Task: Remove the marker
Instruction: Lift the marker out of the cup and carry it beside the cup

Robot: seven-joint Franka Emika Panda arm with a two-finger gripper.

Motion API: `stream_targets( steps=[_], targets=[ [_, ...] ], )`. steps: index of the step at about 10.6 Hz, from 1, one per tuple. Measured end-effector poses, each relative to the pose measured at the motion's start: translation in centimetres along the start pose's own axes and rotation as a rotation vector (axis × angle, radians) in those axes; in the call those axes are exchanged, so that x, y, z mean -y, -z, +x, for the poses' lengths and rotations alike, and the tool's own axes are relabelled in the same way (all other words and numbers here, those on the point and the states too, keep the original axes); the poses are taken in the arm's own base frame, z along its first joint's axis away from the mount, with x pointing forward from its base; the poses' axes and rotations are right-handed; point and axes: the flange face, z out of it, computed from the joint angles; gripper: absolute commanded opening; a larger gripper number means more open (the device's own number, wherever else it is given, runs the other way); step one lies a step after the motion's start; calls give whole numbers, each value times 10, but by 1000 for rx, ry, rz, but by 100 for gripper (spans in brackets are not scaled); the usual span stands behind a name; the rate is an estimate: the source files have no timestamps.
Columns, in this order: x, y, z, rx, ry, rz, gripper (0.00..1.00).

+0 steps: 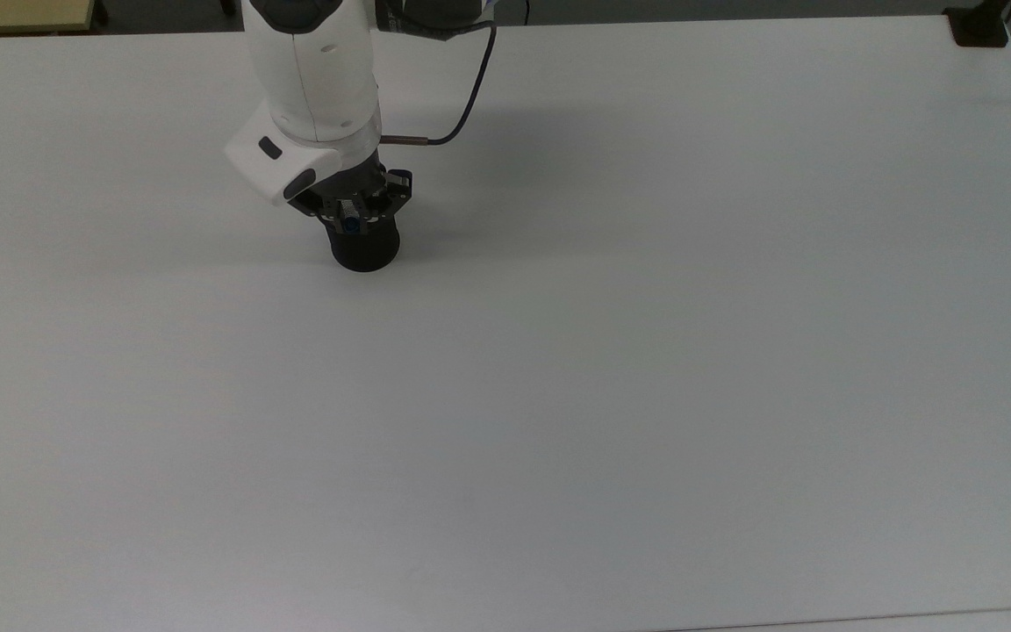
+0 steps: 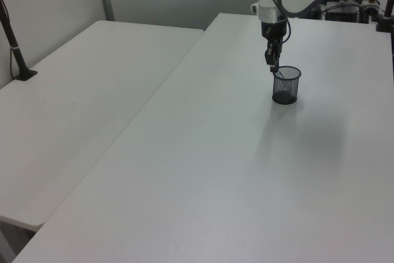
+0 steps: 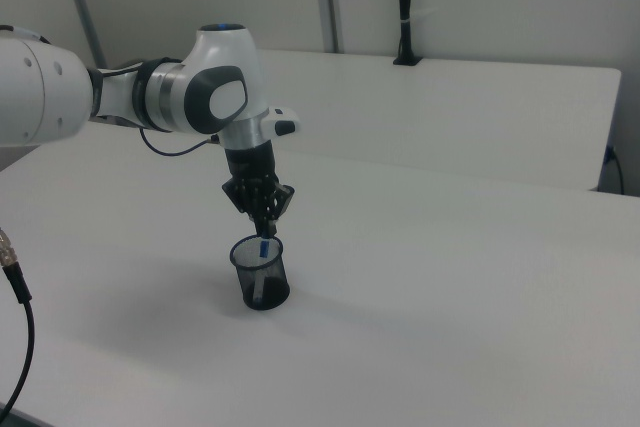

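So far the marker point(image 3: 263, 246) sits inside the black mesh cup point(image 3: 260, 274), leaning against the rim nearest the arm, with its blue top poking just above the rim in the right view. The cup stands upright on the white surface point(image 1: 611, 369), toward the far left as the top view shows it.

The tool point(image 3: 266, 228) hangs directly over the cup's mouth, its fingers pointing down at the marker's upper end. In the right view the fingers look drawn close together around that blue tip, and the top view shows the blue end point(image 1: 354, 226) framed between the dark finger parts, so I judge that the tool is pinching the marker's top. Whether the pads truly bear on it, I cannot tell for certain.

As for progress: the approach and the descent to the marker look finished, and the grip seems made or very nearly made. Nothing of the removal itself is done; the marker's lower length is inside the mesh and the cup has not been disturbed.

What is left, by my reckoning, is a straight lift until the marker's lower end clears the rim, then carrying it away from the cup. The lean against the rim could drag the light cup along if the pull is not close to vertical.
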Motion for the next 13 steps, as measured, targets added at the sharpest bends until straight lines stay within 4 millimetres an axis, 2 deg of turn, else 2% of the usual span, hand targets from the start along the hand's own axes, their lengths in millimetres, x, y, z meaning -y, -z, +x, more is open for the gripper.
stream_targets(
  steps=[2, 5, 8, 11, 12, 13],
  targets=[
    [0, 1, 0, -3, 0, 0, 5],
    [-2, 11, 1, -21, -3, -2, 5],
    [-9, 59, -4, -79, -18, -13, 6],
    [-14, 128, -16, -108, -38, -8, 7],
    [-8, 145, -22, -121, -38, 9, 7],
    [9, 154, -27, -114, -27, 23, 7]
  ],
)
